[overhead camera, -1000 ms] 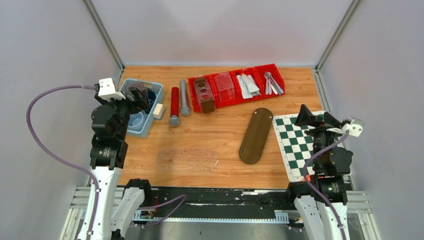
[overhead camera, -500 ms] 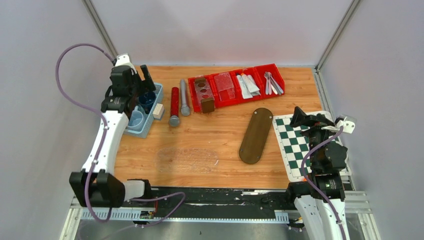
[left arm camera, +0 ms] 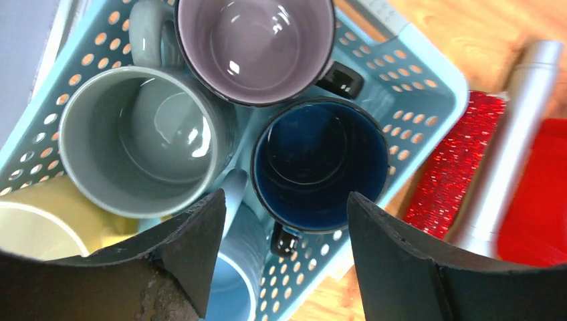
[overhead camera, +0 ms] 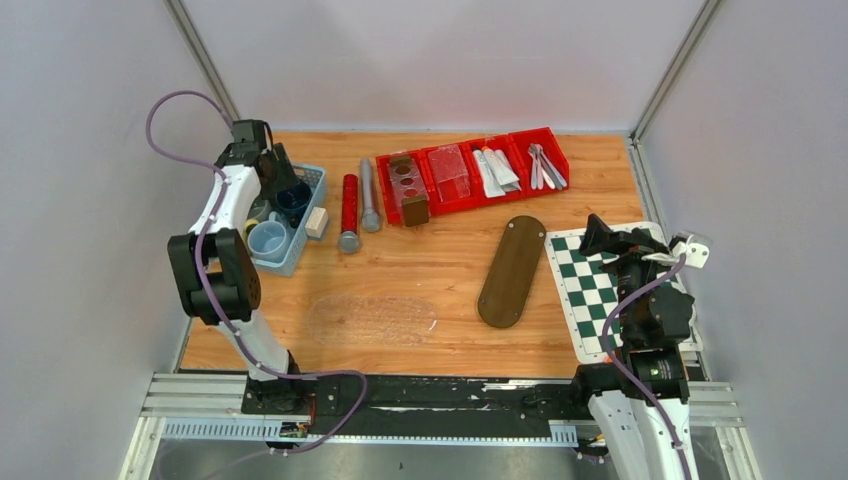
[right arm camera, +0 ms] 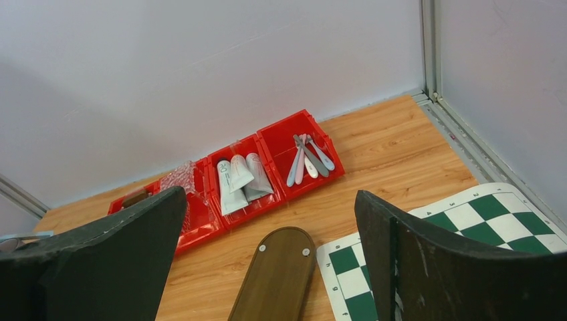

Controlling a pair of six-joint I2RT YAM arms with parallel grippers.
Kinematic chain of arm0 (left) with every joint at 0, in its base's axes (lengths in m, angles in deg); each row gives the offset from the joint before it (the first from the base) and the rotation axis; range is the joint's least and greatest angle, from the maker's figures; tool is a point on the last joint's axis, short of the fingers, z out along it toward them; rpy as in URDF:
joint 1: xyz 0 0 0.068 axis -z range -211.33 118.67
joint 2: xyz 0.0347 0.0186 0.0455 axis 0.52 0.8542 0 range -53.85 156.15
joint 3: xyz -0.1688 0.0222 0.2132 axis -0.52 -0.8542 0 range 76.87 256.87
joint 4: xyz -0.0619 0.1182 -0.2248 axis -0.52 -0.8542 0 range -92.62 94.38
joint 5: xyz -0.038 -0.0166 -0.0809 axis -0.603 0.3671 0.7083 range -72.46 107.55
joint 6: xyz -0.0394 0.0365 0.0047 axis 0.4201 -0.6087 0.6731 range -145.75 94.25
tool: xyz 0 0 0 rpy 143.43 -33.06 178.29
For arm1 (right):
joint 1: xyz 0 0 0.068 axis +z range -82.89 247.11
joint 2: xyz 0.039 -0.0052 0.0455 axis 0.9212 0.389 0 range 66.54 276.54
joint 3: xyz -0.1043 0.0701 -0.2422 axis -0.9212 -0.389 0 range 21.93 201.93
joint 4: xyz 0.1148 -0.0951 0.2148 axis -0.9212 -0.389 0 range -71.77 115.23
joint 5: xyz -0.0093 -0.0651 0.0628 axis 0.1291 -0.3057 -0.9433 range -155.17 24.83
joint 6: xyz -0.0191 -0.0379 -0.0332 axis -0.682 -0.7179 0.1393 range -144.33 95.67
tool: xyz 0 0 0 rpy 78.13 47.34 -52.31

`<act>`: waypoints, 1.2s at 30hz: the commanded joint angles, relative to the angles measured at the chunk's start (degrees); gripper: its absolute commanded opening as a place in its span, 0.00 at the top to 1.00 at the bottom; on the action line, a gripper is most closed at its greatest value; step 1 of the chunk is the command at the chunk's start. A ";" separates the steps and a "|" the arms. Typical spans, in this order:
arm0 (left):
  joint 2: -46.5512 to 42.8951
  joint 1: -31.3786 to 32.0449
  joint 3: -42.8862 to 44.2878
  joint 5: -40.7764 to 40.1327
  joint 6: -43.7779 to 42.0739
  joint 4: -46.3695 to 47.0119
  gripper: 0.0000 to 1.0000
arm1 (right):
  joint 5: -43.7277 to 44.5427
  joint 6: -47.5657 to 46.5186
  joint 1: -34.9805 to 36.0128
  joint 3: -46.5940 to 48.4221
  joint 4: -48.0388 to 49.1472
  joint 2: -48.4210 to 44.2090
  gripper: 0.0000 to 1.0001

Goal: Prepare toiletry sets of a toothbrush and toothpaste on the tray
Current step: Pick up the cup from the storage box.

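Nothing lies on the brown oval tray (overhead camera: 512,270) yet, so both halves of each set have yet to be fetched. The toothbrushes (right arm camera: 306,157) lie crossed in a loose heap in the end compartment of the red bins (overhead camera: 440,200), beyond the tray's far end and a little to its right. The toothpaste tubes (right arm camera: 239,179) lie side by side in the next compartment, straight beyond that far end. I'd expect the brushes to be light, stiff and smooth. A pinch across the middle of one handle looks safest, though a neighbour may lift with it because they overlap. The tubes look light too, but soft. A hard squeeze on the flat body could dent one or let it slip, so the firmer shoulder by the cap seems the better hold. The right gripper (right arm camera: 271,195) hangs just right of the tray's far end, over the checkered mat (overhead camera: 590,290), fingers spread wide and holding nothing. The left gripper (left arm camera: 284,207) is well off to the tray's left, over a blue basket (left arm camera: 428,60) of mugs, its fingers apart and empty.
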 commanded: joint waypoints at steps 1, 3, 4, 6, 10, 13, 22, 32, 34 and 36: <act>4.02 -1.22 5.00 2.77 -1.78 -3.40 0.27 | -1.16 1.24 0.46 -0.29 1.24 0.37 0.00; 5.70 -1.29 5.89 2.45 -2.21 -3.47 0.30 | -0.93 1.17 0.43 -0.28 1.22 0.43 0.00; 6.70 -1.37 6.50 2.38 -2.59 -3.55 0.32 | -0.80 1.09 0.45 -0.28 1.24 0.47 0.00; 8.05 -1.44 7.46 2.13 -2.95 -4.04 0.37 | -0.57 0.89 0.40 -0.20 1.24 0.56 0.00; 10.18 -1.59 8.13 2.05 -3.77 -4.42 0.46 | -0.31 0.78 0.43 -0.19 1.24 0.81 0.00; 11.64 -1.69 8.19 1.93 -4.33 -5.01 0.50 | -0.50 0.87 0.46 -0.19 1.24 1.02 0.00; 14.70 -1.74 9.15 3.71 -4.95 -4.93 0.61 | -0.82 0.96 0.42 -0.19 1.42 1.18 0.00; 12.73 -1.76 10.22 4.99 -7.04 -6.13 1.00 | -0.82 0.85 0.40 -0.19 1.50 0.87 0.00; 11.14 -1.75 10.29 5.44 -7.27 -6.51 1.00 | -0.81 0.86 0.43 -0.19 1.50 0.75 0.00; 8.59 -1.72 10.15 5.92 -7.54 -6.83 1.00 | -0.88 0.87 0.43 -0.19 1.51 0.61 0.00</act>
